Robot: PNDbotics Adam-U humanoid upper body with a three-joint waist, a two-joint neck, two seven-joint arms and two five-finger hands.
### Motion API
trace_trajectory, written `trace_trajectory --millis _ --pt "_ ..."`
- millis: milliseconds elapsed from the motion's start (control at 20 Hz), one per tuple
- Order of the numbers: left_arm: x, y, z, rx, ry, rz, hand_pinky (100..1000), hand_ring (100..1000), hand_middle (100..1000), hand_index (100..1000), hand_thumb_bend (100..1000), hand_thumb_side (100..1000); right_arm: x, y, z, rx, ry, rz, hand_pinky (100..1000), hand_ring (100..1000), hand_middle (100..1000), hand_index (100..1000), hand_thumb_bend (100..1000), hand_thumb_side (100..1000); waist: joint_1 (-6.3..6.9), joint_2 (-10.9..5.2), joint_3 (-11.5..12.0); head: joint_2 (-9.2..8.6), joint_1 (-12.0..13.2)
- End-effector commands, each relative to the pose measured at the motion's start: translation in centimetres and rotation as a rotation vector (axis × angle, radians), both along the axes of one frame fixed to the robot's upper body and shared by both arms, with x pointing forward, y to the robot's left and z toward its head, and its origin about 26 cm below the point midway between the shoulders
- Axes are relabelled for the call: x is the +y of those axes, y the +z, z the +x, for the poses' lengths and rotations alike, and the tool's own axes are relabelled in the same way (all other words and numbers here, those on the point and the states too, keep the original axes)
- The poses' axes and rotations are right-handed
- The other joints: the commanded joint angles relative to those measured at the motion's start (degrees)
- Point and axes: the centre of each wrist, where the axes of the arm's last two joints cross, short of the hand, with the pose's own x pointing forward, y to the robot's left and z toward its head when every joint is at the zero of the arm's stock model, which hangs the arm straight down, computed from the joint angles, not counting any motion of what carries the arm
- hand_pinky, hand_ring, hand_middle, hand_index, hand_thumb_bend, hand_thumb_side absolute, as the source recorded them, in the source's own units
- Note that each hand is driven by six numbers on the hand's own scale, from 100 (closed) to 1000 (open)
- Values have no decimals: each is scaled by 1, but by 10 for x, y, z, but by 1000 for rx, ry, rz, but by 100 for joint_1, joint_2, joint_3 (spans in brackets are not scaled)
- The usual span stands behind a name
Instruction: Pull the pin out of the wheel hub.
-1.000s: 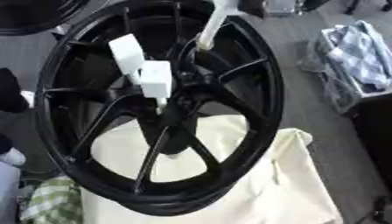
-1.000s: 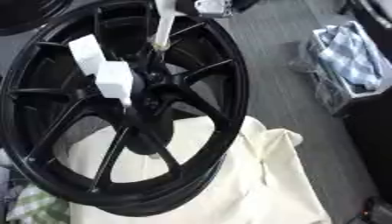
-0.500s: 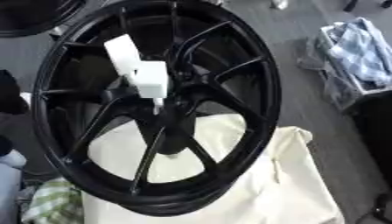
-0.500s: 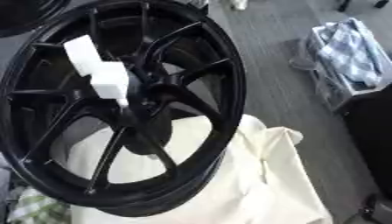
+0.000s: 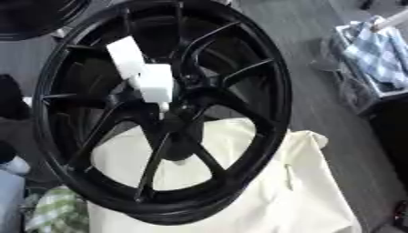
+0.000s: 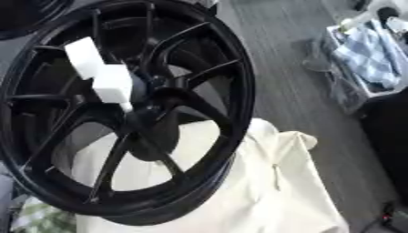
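Left eye view shows only part of my right hand, at the top right edge, and the right eye view is the same, so I can say nothing about whether its fingers are open or closed; the left arm is out of the picture. What fills the scene is the wheel hub [image 5: 171,113], a large black alloy rim with thin spokes, standing tilted on a cream cloth [image 5: 263,191] that drapes over whatever carries it. At the centre of the wheel sits the pin [image 5: 156,83], a blocky white piece standing out from the hub toward the camera, and a second white block [image 5: 126,52] sits just beside it, up and to the left, touching it or nearly so; I cannot tell whether the two are one part. A short white stem shows beneath the lower block where it enters the dark centre. From where I stand the pin looks seated, so the pull is not yet done and the task is at its reaching step. The next move, I judge, calls for a hand to come in over the spokes, close on the white block, and draw it straight out along its own axis without tipping the rim. Off to the right, on the grey floor [image 6: 279,68], a bin holds blue checked cloth [image 5: 370,50], and a green checked rag [image 5: 56,211] lies at the lower left.
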Motion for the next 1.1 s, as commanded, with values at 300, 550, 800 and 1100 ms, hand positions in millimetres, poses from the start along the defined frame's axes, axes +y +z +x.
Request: trace_trajectory --millis 300,550,800,1100 --pt "3 8 -1 -29 12 14 755 690 748 735 100 817 -18 -12 -2 -107 -41 72 836 826 796 857 320 549 -21 -112 10 -12 19" --pt "3 9 -1 -29 10 12 755 690 748 735 100 817 -15 -13 2 -164 -50 174 822 787 748 819 305 481 -24 -122 10 -12 8" --pt "2 9 -1 -31 5 9 755 690 748 735 100 816 1 -9 11 -235 5 372 801 733 669 753 228 384 -20 -134 36 -12 -16" --pt "0 9 0 -32 -4 4 754 689 747 735 100 814 31 -4 25 -253 144 505 803 723 646 736 178 380 -3 -160 84 -12 -68"
